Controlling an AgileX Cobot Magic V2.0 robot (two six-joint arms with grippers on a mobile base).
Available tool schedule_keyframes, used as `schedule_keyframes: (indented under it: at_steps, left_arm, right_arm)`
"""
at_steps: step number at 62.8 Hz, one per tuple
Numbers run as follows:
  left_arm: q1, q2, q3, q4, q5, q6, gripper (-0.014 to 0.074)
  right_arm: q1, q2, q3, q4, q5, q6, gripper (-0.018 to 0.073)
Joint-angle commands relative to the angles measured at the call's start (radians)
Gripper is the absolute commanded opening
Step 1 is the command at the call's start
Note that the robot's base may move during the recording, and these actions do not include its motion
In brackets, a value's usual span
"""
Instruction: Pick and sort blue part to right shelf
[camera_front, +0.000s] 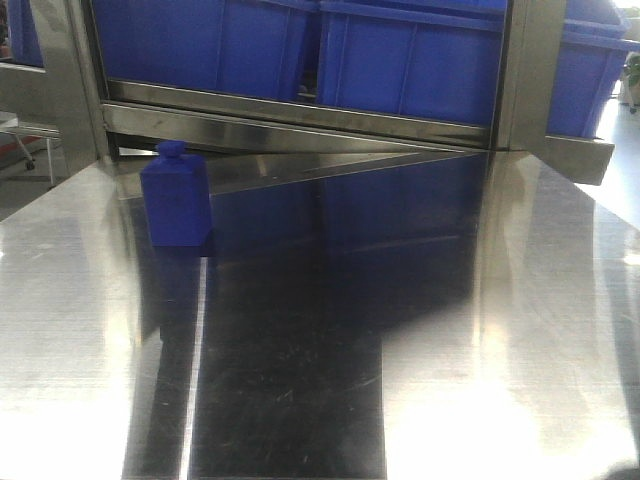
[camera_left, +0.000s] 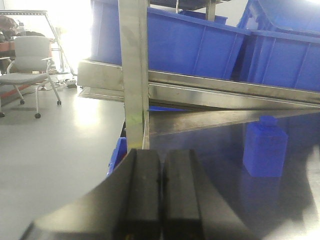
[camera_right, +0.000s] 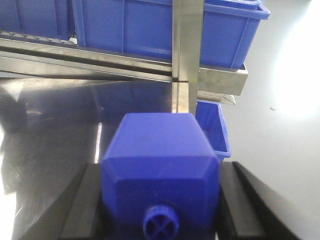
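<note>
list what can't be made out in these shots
1. Crates, every view: contents hidden by their walls.
2. Blue part, left wrist view: blurred, top shape unclear.
3. Right wrist view: held block hides the table ahead and where the right gripper grips it.
4. Front view: both arms outside the frame.

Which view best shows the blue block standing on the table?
Exterior front view: the standing blue block appears whole, upright, knob on top. Left wrist shows it hazier, at right. Right wrist misses it.
</note>
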Motion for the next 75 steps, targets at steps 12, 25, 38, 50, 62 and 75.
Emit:
schedule_keyframes:
  at_steps: [12, 25, 38, 50, 62, 75]
  left_arm:
    - [-0.006, -0.020, 0.021, -0.009, -0.090, -0.006, 0.0125]
    - [-0.006, -0.020, 0.021, -0.009, -0.090, -0.006, 0.0125]
    - [-0.006, -0.020, 0.021, -0.009, -0.090, -0.006, 0.0125]
    - [-0.008, -0.014, 0.011, -0.008, -0.069, -0.006, 0.0125]
    - [-0.010, 0.089, -0.102, 0.060, -0.014, -0.006, 0.0125]
    - [-0.010, 0.283, -0.244, 0.089, -0.012, -0.017, 0.0125]
  right_arm:
    - [-0.006, -0.003, -0.028, 0.000, -0.095, -0.010, 0.0286]
    - [-0.006, -0.003, -0.028, 0.000, -0.095, -0.010, 0.0286]
    - [-0.006, -0.003, -0.028, 0.000, -0.095, -0.010, 0.0286]
    - [-0.006, -0.003, -0.028, 0.000, -0.095, -0.010, 0.0286]
    - [-0.006, -0.003, -0.028, 0.000, -0.095, -0.010, 0.0286]
    - [-0.006, -0.003, -0.028, 0.000, -0.095, -0.010, 0.0286]
